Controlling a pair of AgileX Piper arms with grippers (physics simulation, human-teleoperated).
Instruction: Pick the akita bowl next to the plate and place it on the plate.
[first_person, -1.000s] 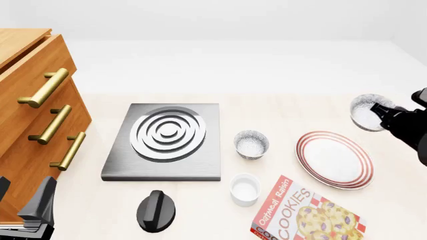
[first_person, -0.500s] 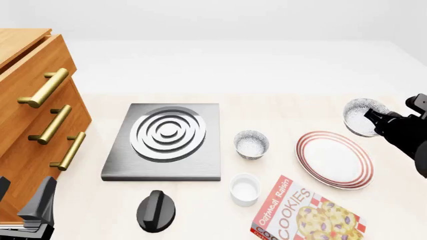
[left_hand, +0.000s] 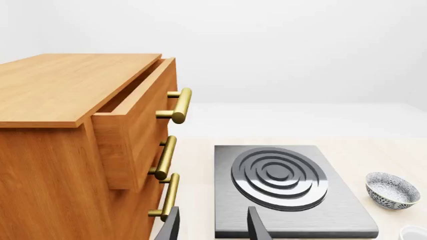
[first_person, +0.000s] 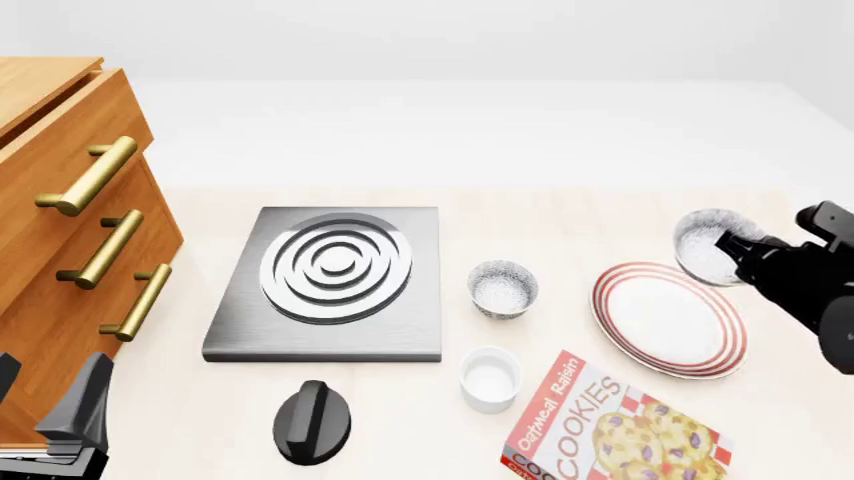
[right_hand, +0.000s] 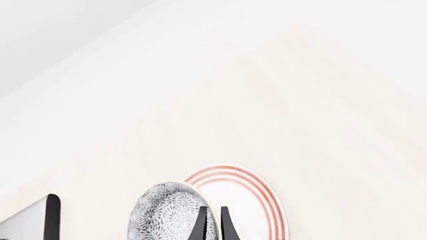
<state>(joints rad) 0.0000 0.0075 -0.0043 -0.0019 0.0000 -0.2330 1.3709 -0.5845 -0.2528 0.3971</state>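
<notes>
Pinching the rim of the small grey-blue speckled akita bowl (first_person: 710, 245), the right gripper (right_hand: 212, 222) holds it up just past the far edge of the wide white plate with red rings (first_person: 667, 318). It should bring the bowl slowly over the plate's middle, keep it level, then lower it. Left of the plate sits a look-alike speckled bowl (first_person: 502, 288), and in front of the plate the cookie box (first_person: 607, 430), so stay clear; the left gripper (left_hand: 212, 226), fingers spread, waits far off by the wooden drawers (first_person: 74, 230).

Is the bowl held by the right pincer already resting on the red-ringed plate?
No. In the front view the akita bowl is gripped by the right pincer above the table, beyond the plate rim.
</notes>
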